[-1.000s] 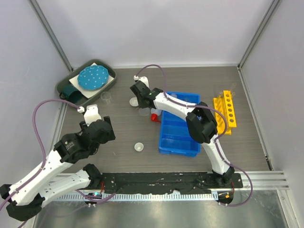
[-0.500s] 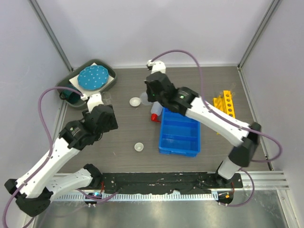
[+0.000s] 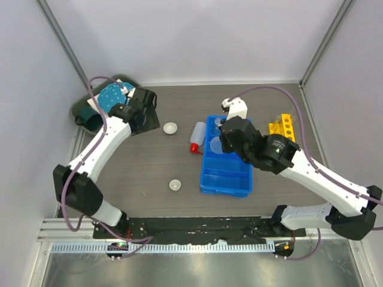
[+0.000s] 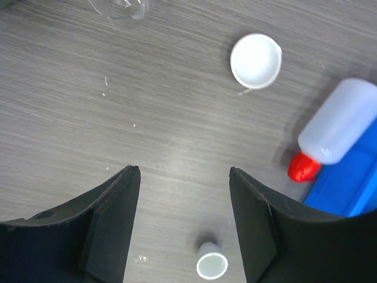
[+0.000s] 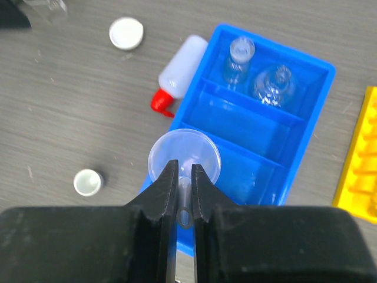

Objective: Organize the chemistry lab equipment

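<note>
1. Over the blue bin (image 5: pixel 265 137), the right hand (image 5: pixel 184 172) pinches the funnel (image 5: pixel 184 154) by its half-hidden stem.
2. Left hand (image 4: pixel 184 172) gapes above the bench (image 4: pixel 177 112); a glass beaker (image 4: pixel 121 9) is cut off by the wrist view's top edge.

Clear funnel (image 5: pixel 184 154) over blue divided bin (image 5: pixel 247 118)
</note>
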